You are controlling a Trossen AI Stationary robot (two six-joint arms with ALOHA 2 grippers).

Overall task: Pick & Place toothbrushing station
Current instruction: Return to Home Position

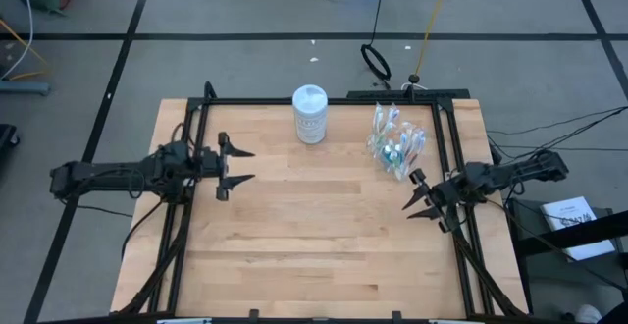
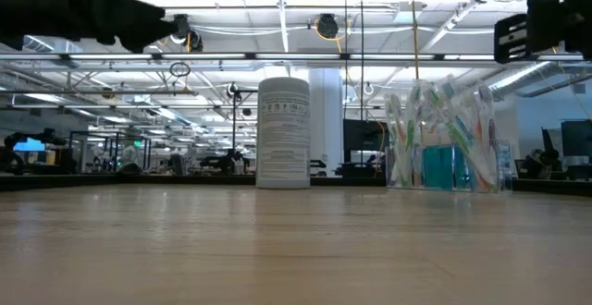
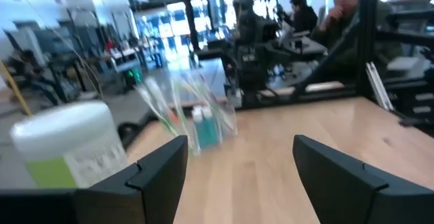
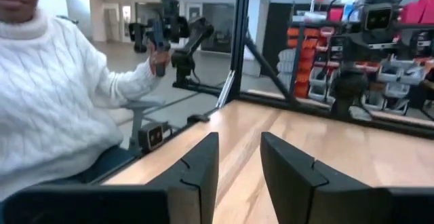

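Note:
The toothbrushing station [image 1: 396,141] is a clear plastic cup holding several slim toothbrushes and teal bottles with white caps. It stands on its base on the table's far right, seen also in the low view [image 2: 444,152] and the left wrist view [image 3: 196,119]. My left gripper [image 1: 243,166] is open and empty above the table's left side. My right gripper [image 1: 412,190] is mostly shut and empty, raised above the table just near of the station.
A taller white cylindrical canister [image 1: 310,114] stands at the far middle of the table, left of the station. A black frame [image 1: 446,128] runs along the table's far and side edges. A person in a white sweater [image 4: 61,95] sits at the table's near side.

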